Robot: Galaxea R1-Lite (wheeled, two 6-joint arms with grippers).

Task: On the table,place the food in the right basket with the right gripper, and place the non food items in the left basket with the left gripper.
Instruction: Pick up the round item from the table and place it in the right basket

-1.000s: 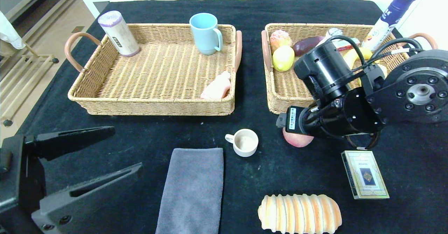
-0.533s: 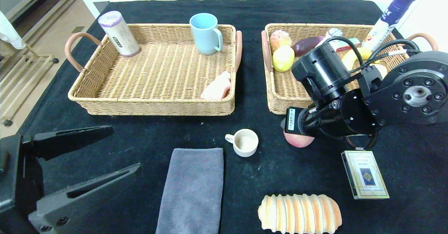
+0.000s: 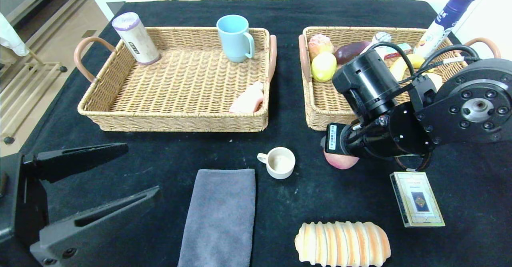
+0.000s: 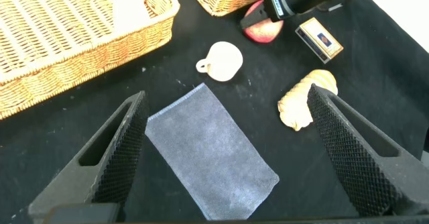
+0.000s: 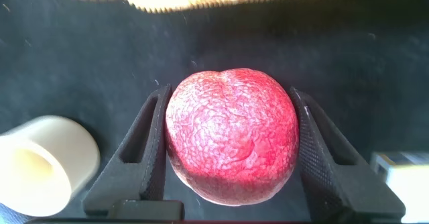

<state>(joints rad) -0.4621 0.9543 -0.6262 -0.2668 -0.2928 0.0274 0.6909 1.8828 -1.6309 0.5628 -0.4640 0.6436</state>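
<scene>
A red apple [image 5: 231,143] rests on the black table just in front of the right basket [image 3: 320,117]. My right gripper [image 5: 231,93] is shut on it, one finger pressed against each side. From the head, only the apple's lower part [image 3: 340,162] shows under the right arm. My left gripper [image 3: 142,171] hangs open at the near left, above the table beside a grey cloth [image 3: 220,215]. Also on the table are a small white cup [image 3: 280,162], a bread loaf [image 3: 342,243] and a card box [image 3: 417,198].
The left basket [image 3: 176,119] holds a paper roll [image 3: 136,38], a blue mug [image 3: 236,38] and a pink item [image 3: 248,99]. The right basket holds a lemon [image 3: 323,66] and other fruit. A purple-capped bottle [image 3: 444,21] stands at its far right corner.
The right gripper's fingers have closed in on the apple, and the right arm has shifted slightly. The left arm has barely moved.
</scene>
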